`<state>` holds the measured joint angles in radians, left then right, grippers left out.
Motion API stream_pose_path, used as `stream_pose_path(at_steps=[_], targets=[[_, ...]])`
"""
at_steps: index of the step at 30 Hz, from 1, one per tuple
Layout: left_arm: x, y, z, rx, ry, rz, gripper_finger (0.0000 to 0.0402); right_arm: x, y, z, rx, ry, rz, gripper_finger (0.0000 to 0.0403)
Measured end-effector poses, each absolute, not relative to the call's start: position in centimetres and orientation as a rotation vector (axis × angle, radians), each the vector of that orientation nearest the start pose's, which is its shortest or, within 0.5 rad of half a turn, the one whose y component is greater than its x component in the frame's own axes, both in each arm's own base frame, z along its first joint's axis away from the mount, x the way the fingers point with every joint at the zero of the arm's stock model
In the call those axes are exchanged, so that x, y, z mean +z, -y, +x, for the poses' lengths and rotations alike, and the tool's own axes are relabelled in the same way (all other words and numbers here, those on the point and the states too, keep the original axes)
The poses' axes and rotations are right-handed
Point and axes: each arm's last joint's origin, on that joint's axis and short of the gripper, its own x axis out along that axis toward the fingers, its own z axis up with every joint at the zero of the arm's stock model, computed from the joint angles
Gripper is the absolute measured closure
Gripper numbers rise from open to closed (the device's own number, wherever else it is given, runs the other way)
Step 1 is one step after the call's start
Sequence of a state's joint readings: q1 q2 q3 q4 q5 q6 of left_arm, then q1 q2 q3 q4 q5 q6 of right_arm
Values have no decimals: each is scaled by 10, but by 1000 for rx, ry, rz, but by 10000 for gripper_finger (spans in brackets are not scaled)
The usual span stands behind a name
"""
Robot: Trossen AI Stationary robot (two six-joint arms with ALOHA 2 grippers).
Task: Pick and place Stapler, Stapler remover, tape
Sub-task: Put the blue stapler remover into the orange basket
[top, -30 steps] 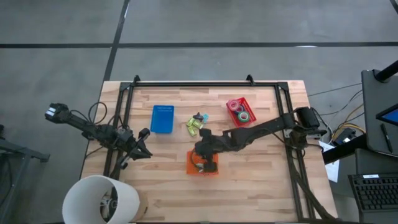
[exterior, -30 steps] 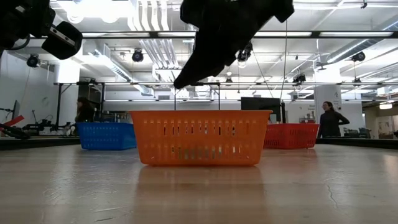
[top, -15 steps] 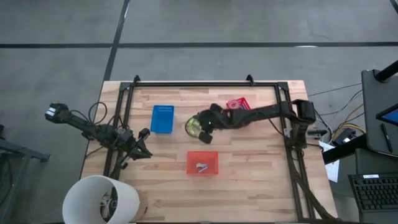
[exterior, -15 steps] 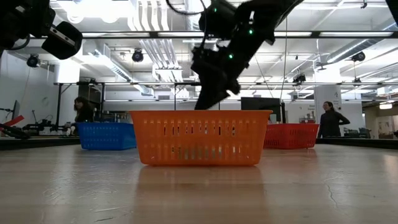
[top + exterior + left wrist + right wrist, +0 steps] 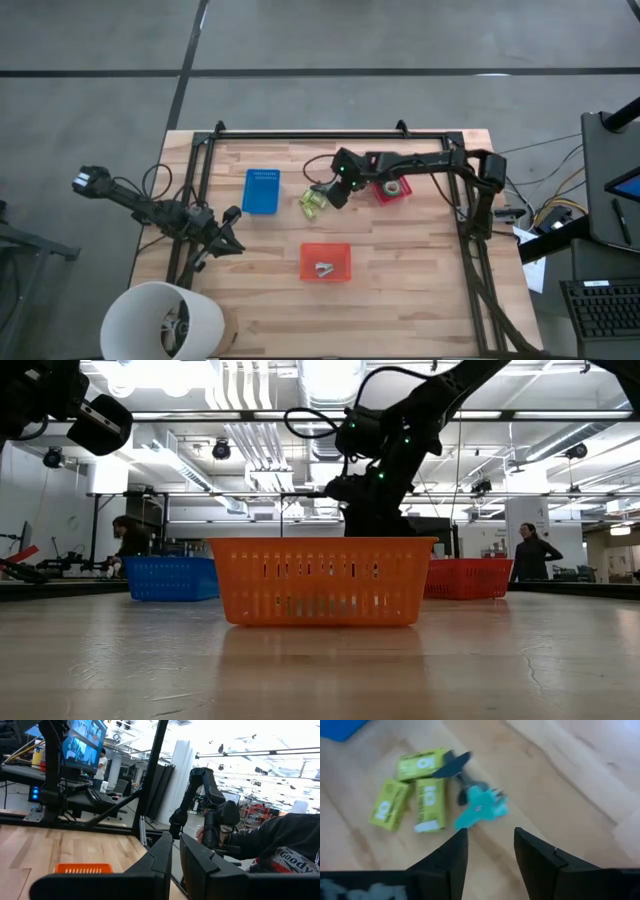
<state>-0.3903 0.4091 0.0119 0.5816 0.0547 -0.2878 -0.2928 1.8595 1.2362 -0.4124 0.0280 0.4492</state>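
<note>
My right gripper (image 5: 326,194) hovers open above the far middle of the table, fingers slanting down. In its wrist view a teal stapler remover (image 5: 480,808) lies flat on the wood just ahead of the fingers (image 5: 490,851), with a dark one (image 5: 452,766) touching it. The tape (image 5: 397,187) sits in a red bin (image 5: 385,196), half hidden by my right arm. A small grey thing (image 5: 322,268) lies in the orange bin (image 5: 325,261); I cannot tell if it is the stapler. My left gripper (image 5: 228,240) waits shut at the table's left, holding nothing.
Three green boxes (image 5: 415,785) lie beside the teal remover, toward the blue bin (image 5: 261,190). A black frame (image 5: 310,133) runs along the table's far edge and sides. A white round bin (image 5: 160,320) stands at the near left corner. People (image 5: 527,550) stand in the room behind.
My right gripper has left the orange bin and swung toward the table's far edge, coming to a stop over the green boxes and the teal remover; its wrist has rolled on the way. The small grey thing now shows lying in the orange bin.
</note>
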Motion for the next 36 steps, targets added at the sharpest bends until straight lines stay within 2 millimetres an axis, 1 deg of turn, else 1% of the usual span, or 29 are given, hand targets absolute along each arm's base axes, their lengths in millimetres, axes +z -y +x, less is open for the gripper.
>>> stream_pose_path(at_steps=[3, 7, 10, 17, 19, 23, 28, 31, 35, 36], targets=[[187, 48, 112, -467, 118, -313, 362, 179, 118, 360, -528, -947, 560, 255], [187, 48, 112, -467, 118, -313, 362, 180, 127, 358, -481, -942, 613, 253], [187, 48, 112, -467, 118, -313, 362, 180, 131, 356, -470, -942, 619, 253], [187, 48, 112, -468, 118, -313, 362, 180, 129, 358, -446, -930, 600, 264], [187, 48, 112, -467, 118, -313, 362, 179, 127, 359, -461, -924, 620, 266], [187, 48, 112, -468, 117, -313, 362, 178, 122, 361, -488, -911, 601, 268], [187, 48, 112, -467, 118, -313, 362, 175, 124, 361, -528, -903, 628, 262], [187, 48, 112, -467, 118, -313, 362, 168, 125, 363, -532, -914, 630, 259], [187, 48, 112, -468, 118, -313, 362, 149, 126, 369, -512, -942, 646, 255], [187, 48, 112, -468, 118, -313, 362, 147, 126, 369, -504, -947, 649, 254]])
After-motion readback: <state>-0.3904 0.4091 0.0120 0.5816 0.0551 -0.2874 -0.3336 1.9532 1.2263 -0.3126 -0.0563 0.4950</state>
